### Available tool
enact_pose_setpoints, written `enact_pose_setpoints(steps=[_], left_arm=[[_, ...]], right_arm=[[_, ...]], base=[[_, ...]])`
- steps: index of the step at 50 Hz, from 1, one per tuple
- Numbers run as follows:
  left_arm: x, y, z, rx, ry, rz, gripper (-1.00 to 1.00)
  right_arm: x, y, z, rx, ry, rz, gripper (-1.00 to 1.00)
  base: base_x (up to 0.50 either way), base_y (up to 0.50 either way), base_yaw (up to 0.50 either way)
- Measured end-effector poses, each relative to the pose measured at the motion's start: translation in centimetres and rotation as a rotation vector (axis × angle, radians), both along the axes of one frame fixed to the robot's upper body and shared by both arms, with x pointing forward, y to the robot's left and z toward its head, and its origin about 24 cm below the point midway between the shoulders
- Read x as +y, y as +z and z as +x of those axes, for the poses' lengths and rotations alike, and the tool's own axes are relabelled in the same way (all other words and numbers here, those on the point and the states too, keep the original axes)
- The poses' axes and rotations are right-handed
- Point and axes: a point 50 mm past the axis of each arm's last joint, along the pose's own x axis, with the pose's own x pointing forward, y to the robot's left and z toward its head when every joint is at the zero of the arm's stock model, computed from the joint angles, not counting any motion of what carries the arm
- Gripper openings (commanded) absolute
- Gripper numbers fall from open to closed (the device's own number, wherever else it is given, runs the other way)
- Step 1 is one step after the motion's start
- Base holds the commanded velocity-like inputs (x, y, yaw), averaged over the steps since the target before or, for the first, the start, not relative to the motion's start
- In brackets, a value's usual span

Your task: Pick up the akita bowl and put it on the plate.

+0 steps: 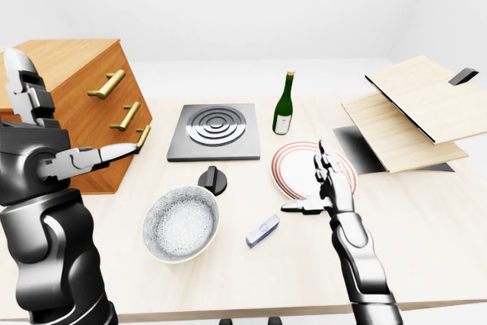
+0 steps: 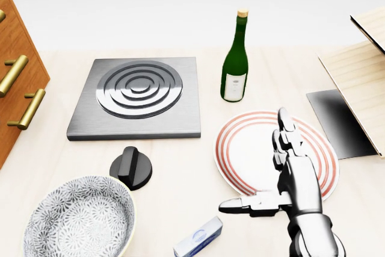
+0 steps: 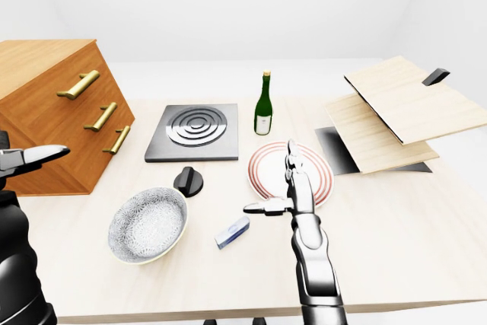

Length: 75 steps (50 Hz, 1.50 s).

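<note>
As I judge it, the step in hand is the reach, nothing grasped yet: the plate (image 2: 243, 148) lies at the head view's lower right; the akita bowl (image 2: 78, 218) sits between 8 and 9 o'clock from it, well apart, upright with its mouth up, round and so without a long axis. My right hand (image 2: 298, 182) hovers over the plate's 5 o'clock side, fingers straight, thumb toward 9 o'clock, empty; my left hand (image 1: 38, 138) is raised, spread, empty; next, a hand must reach the bowl's rim and close.
</note>
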Motion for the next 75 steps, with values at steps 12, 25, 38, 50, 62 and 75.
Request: enact_pose_setpoints(steps=[12, 25, 38, 50, 62, 75], left_arm=[[0.1, 0.0, 0.0, 0.001, 0.002, -0.008, 1.0], [0.1, -0.2, 0.0, 0.011, 0.006, -0.002, 1.0], [0.0, -0.4, 0.1, 0.019, 0.012, 0.008, 1.0], [-0.2, -0.3, -0.1, 0.015, 0.008, 0.02, 1.0], [-0.3, -0.3, -0.2, 0.012, 0.003, 0.023, 1.0], [-0.3, -0.3, -0.1, 0.014, 0.002, 0.022, 1.0]], right_arm=[[-0.4, 7.1, 1.8, -0.285, 0.009, -0.073, 1.0], [0.4, 9.7, 2.6, -0.373, 0.075, -0.241, 1.0], [1.3, 7.3, 4.0, -0.207, 0.16, -0.752, 1.0], [1.1, 8.8, 4.3, -0.167, 0.139, -1.095, 1.0], [1.6, 10.5, 3.9, -0.212, 0.101, -1.317, 1.0], [4.1, 10.7, 2.9, -0.301, 0.168, -1.429, 1.0]], base=[[0.0, 0.0, 0.0], [0.0, 0.0, 0.0], [0.0, 0.0, 0.0], [0.0, 0.0, 0.0], [0.0, 0.0, 0.0], [0.0, 0.0, 0.0]])
